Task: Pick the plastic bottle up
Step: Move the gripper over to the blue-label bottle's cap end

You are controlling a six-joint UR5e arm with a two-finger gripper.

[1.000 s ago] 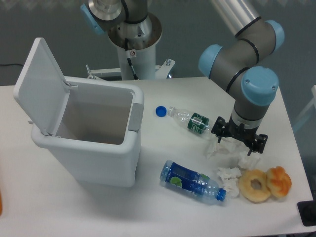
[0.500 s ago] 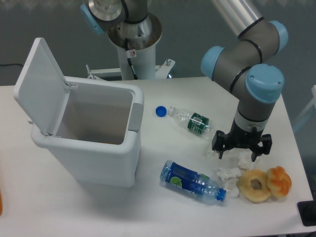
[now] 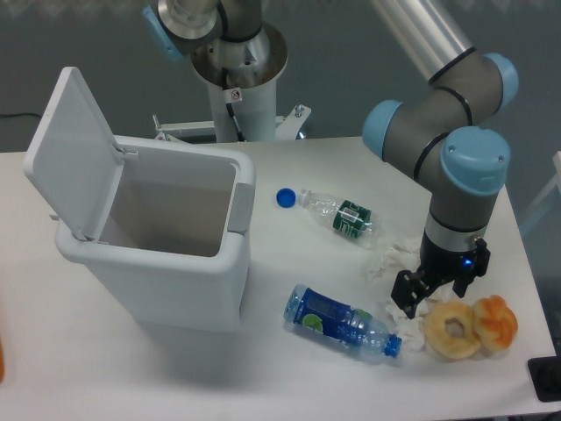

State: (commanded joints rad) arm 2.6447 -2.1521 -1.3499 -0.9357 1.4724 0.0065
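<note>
The plastic bottle (image 3: 340, 322) lies on its side on the white table, in front of the bin. It is clear with a blue label, and its blue cap (image 3: 394, 346) points right. My gripper (image 3: 427, 296) hangs to the right of the cap end, high over crumpled tissue, and does not touch the bottle. Its fingers look open and empty. A smaller clear capless bottle with a green label (image 3: 338, 214) lies farther back.
A white bin (image 3: 158, 263) with its lid raised stands at the left. A loose blue cap (image 3: 285, 197) lies beside the small bottle. Crumpled tissues (image 3: 392, 256), a doughnut-like ring and a knotted bread roll lie near the gripper. A black object (image 3: 546, 379) sits at the right corner.
The gripper has moved forward toward the bottle's cap end, and its wrist has turned, so the fingers now show more from the side.
</note>
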